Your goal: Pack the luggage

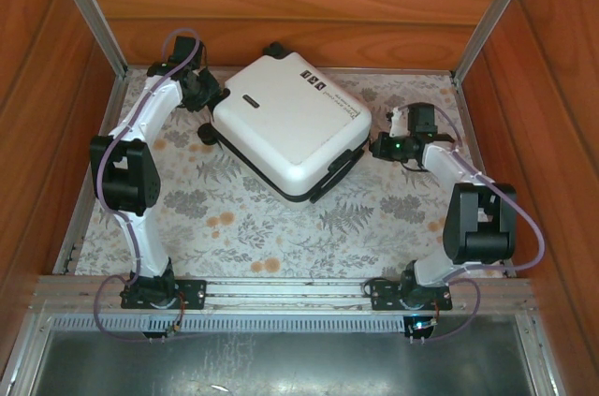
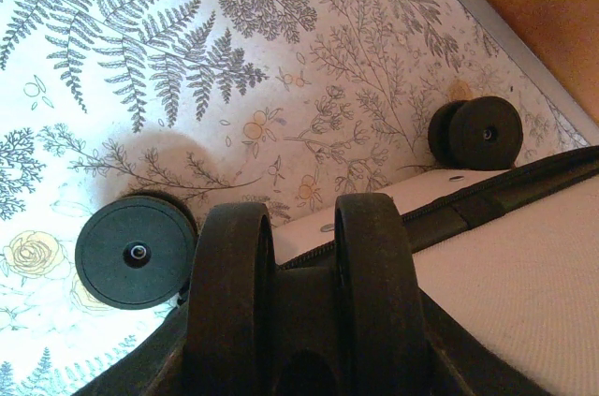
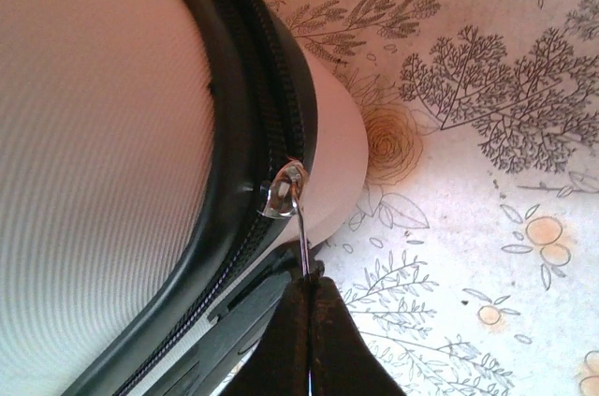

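The luggage (image 1: 288, 124) lies lid down at the back of the table (image 1: 234, 227). Its glossy hard shell looks stiff and slippery, so the zip and wheels are the better holds. The right fingers (image 3: 332, 340) are pinched together on the zip pull (image 3: 281, 195). The left fingers (image 2: 229, 302) straddle the wheel end, and whether they grip it cannot be told.

One luggage (image 1: 290, 124) (white shell), two arms (image 1: 126, 171).
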`<state>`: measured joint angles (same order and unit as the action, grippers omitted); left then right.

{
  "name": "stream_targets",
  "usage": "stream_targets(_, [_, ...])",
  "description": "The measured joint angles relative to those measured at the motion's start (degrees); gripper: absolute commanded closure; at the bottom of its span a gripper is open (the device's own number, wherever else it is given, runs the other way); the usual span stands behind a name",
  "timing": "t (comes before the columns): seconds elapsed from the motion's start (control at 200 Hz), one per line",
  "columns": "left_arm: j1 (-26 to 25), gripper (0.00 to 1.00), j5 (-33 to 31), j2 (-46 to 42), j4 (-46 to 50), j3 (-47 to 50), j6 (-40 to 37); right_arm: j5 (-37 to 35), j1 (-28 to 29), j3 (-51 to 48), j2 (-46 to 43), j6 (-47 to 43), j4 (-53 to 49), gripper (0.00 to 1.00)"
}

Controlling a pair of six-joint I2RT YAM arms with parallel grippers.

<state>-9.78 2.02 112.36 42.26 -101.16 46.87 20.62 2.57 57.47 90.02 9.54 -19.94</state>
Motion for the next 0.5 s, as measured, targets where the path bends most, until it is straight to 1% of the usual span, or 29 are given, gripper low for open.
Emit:
stream_targets(0.26, [0.0, 1.00, -0.3, 0.2, 0.0, -0.4, -0.1, -0.7, 0.0, 11.3, 8.4, -5.9, -8.4, 0.99])
stream_targets(0.385, [0.0, 1.00, -0.4, 0.4, -0.1, -0.4, 0.3, -1.2, 0.0, 14.9, 11.4, -8.4, -9.7, 0.98])
stream_targets(0.5, [0.0, 1.00, -0.4, 0.8, -0.2, -0.6, 0.3, -1.2, -0.1, 15.8, 12.4, -11.7, -9.6, 0.97])
